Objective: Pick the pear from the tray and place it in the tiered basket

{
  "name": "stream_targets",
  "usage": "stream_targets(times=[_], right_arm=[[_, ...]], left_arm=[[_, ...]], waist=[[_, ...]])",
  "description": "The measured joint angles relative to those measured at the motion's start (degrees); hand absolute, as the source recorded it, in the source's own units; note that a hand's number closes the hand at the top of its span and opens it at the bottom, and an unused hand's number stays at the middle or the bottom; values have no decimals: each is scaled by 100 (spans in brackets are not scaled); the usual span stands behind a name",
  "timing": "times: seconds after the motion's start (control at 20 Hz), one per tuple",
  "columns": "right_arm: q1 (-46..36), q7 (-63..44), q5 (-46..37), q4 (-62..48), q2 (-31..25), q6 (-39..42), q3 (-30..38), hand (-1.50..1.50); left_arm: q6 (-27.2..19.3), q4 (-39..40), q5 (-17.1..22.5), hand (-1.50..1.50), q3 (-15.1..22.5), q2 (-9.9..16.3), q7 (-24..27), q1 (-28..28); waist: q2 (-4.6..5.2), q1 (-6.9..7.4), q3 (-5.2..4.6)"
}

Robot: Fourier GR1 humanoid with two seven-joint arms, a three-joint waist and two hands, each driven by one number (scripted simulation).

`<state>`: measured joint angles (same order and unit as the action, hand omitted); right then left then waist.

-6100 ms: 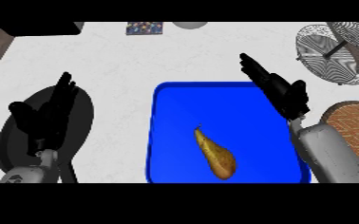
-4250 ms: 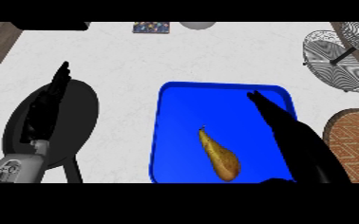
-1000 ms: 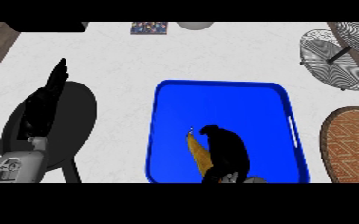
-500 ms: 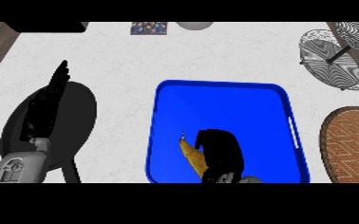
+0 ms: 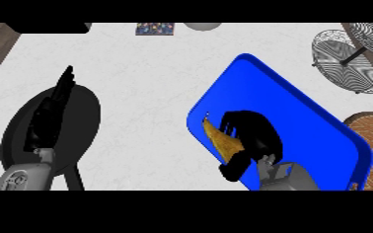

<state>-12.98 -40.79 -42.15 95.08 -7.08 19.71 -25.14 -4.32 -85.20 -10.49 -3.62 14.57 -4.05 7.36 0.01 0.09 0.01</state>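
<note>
White counter (image 5: 146,79): our right hand (image 5: 251,135) curls round the pear (image 5: 221,140) over the tray (image 5: 291,108); basket (image 5: 342,61) placement remains. Left hand (image 5: 51,113) rests, fingers straight.

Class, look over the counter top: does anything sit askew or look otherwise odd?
Yes. The blue tray lies skewed, its edges running diagonally across the counter rather than square to it. The right robot hand is curled round the pear at the tray's left edge. The left robot hand rests open over a dark pan.
</note>
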Motion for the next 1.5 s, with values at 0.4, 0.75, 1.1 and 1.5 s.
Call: stream_targets(times=[0.4,0.75,1.1,1.5], right_arm=[[-611,480,468,842,-126,-575,1329,150],[-1501,270,785,1628,-675,-577,2603,150],[-2293,387,949,1233,-1751,-80,3537,150],[-3011,1176,1348,-226,-2397,114,4094,150]], left_arm=[[20,-25,2,0,-32,-17,10,-62],[70,39,34,0,-134,40,19,10],[98,31,-26,0,-98,-10,3,30],[147,248,-39,0,-198,0,63,271]], waist=[[-16,-47,0],[-18,-43,-2],[-7,-4,-4],[8,35,-3]])
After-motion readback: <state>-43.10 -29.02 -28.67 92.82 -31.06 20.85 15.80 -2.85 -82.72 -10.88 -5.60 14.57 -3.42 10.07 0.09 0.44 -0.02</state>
